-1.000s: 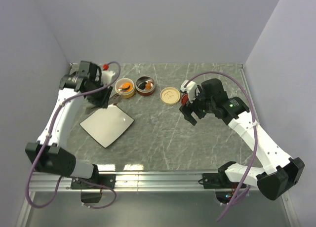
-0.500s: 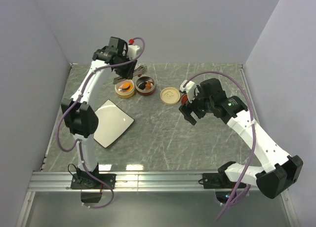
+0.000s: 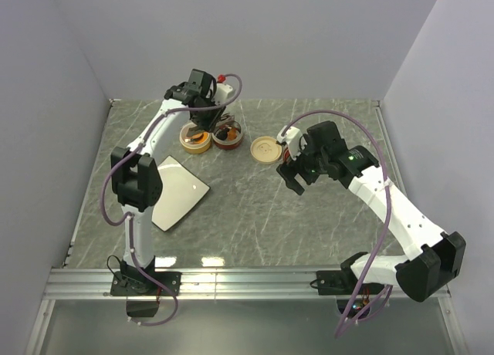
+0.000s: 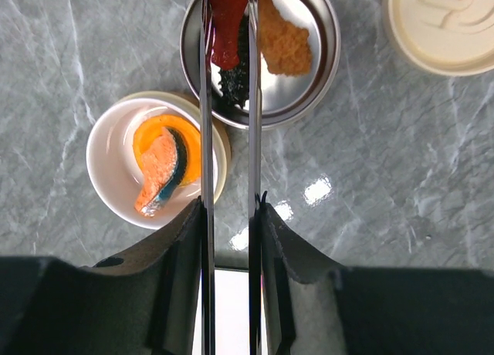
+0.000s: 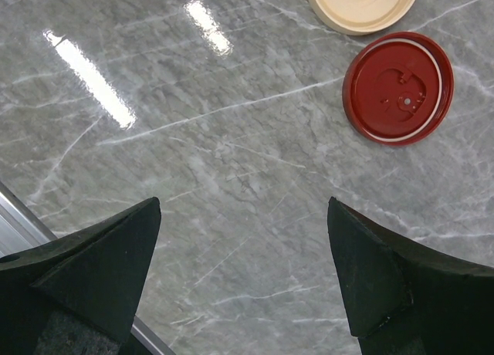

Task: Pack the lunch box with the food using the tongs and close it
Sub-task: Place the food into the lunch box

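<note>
My left gripper (image 4: 229, 210) is shut on the silver tongs (image 4: 204, 123), whose two thin arms run forward over the dark red tub (image 4: 324, 69) with its steel inside. An orange-red wedge (image 4: 225, 23) sits pinched between the tong arms above that tub. Inside the tub lie a brown-orange piece (image 4: 284, 42) and a dark oblong (image 4: 235, 81). The cream tub (image 4: 108, 170) beside it holds a flat orange round (image 4: 150, 130) and a brown-pink slice (image 4: 158, 174). My right gripper (image 5: 243, 208) hangs open over bare table, near the red lid (image 5: 397, 87) and the cream lid (image 5: 363, 4).
The white square plate (image 3: 171, 189) lies at the left of the marble table (image 3: 247, 208), nearer me than my left wrist. In the top view the cream lid (image 3: 265, 149) sits right of the tubs (image 3: 227, 135). Grey walls close in the table on three sides.
My left arm has swung from the plate at the left down and back to the tubs, carrying the tongs. The right arm has shifted only slightly and stays open.
</note>
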`<act>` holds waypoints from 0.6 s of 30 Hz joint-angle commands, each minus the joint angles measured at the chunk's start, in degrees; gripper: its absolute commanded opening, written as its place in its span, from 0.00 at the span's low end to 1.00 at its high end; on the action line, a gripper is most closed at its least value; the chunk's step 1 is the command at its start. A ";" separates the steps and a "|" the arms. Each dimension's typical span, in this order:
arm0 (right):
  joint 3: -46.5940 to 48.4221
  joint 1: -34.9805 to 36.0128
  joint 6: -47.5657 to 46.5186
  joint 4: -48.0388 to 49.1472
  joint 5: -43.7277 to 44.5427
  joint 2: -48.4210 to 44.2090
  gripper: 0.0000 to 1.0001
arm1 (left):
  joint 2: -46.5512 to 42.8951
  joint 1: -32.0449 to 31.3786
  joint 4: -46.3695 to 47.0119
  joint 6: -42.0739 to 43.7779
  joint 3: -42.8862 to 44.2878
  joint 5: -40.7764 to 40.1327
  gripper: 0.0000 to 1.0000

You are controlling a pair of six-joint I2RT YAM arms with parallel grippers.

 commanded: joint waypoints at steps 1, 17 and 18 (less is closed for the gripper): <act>2.99 -0.45 0.47 0.60 0.20 -0.27 0.95 | -2.08 -0.69 3.10 1.59 -1.08 -1.67 0.24; 4.05 -0.46 0.39 -0.19 0.56 -0.45 0.95 | -2.26 -1.57 0.64 2.03 0.58 -1.15 0.50; 4.05 -0.37 0.47 -0.28 0.64 -0.45 0.95 | -2.35 -1.57 0.20 2.03 0.76 -0.97 0.51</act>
